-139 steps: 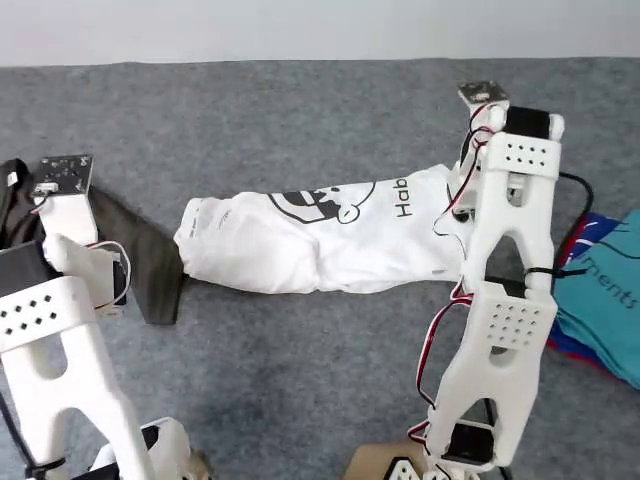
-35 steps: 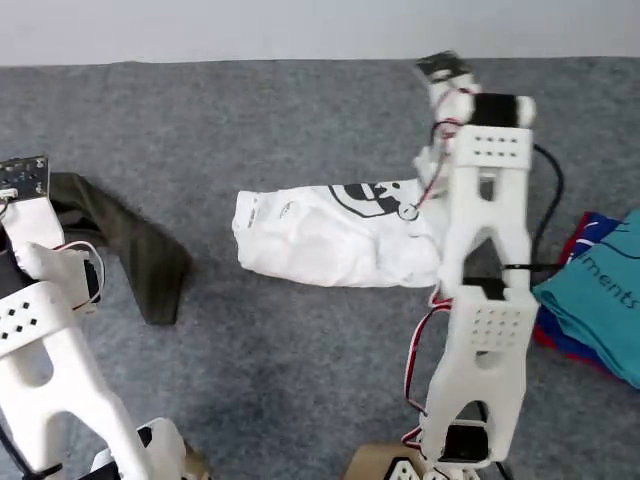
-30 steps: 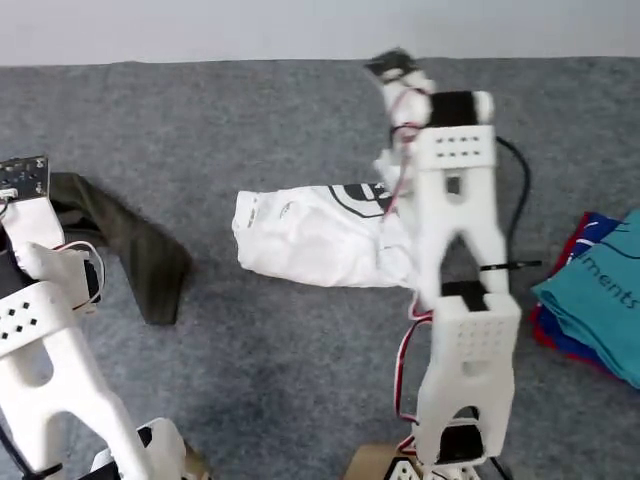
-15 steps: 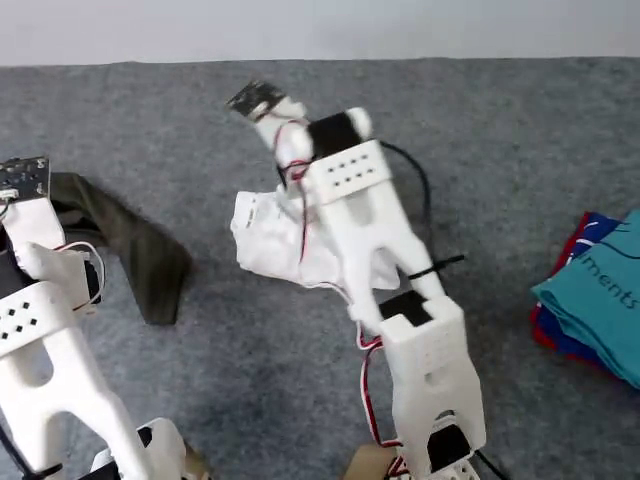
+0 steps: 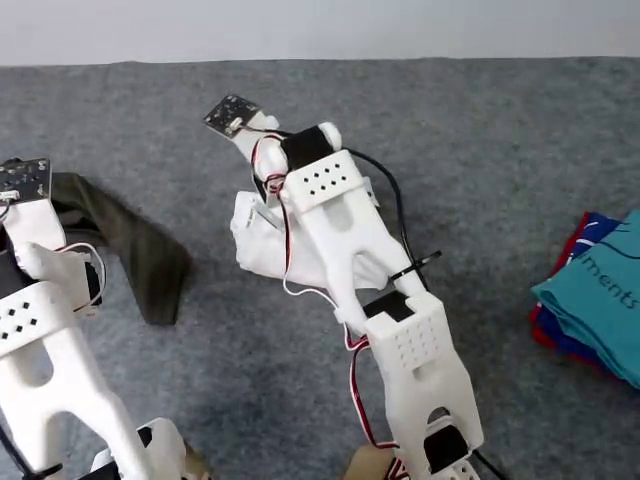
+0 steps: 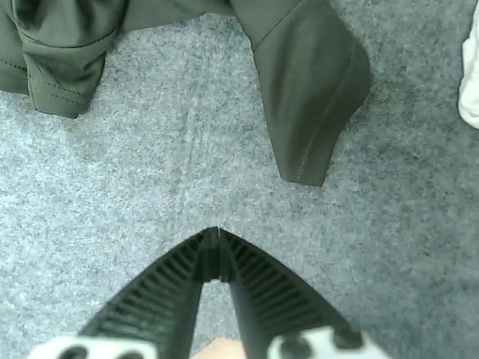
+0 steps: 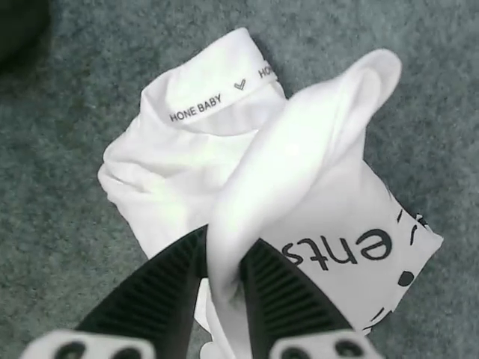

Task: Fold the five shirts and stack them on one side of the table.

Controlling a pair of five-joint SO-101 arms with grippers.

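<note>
White shirt (image 5: 255,245) at frame centre is half folded, right gripper (image 7: 223,277) clamped on its fold; folded shirts (image 5: 595,300) lie at right edge; dark shirt (image 5: 140,250) at left not yet folded, left gripper (image 6: 218,258) closed

I am seeing small dark lettering (image 7: 217,99) running along the neckband (image 7: 196,88) of the white shirt (image 7: 165,187), and larger dark letters (image 7: 338,250) sitting on its body beside a black line drawing (image 7: 405,278). I am also making out dark letters (image 5: 608,283), cut off, on the teal shirt (image 5: 590,312).
</note>
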